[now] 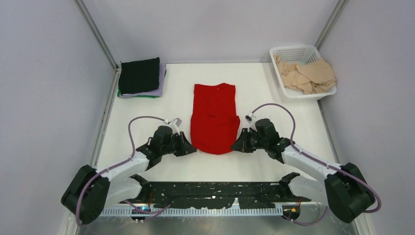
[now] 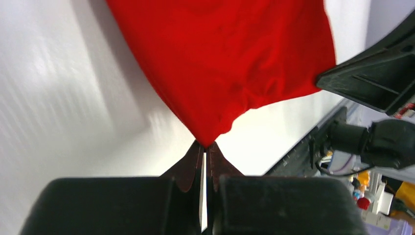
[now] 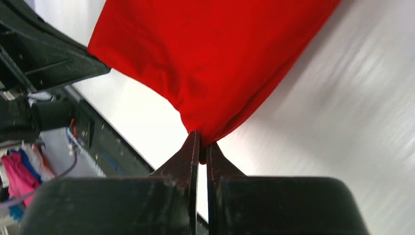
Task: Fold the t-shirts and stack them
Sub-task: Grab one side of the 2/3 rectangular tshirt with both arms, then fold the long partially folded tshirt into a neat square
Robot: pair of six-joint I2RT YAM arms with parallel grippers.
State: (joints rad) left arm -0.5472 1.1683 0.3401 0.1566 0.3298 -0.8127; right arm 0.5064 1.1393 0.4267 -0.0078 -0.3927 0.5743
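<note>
Red t-shirt (image 1: 214,117) corners clenched in L/R jaws; folded stack (image 1: 140,76) far-L, basket (image 1: 293,48) w/ beige shirts (image 1: 308,76) far-R.

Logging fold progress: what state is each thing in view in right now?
red t-shirt, sides folded in, near corners pinched.
left gripper, shut on red t-shirt.
right gripper, shut on red t-shirt.
stack, folded, black on top.
basket, upright.
beige t-shirts, crumpled in basket.
</note>
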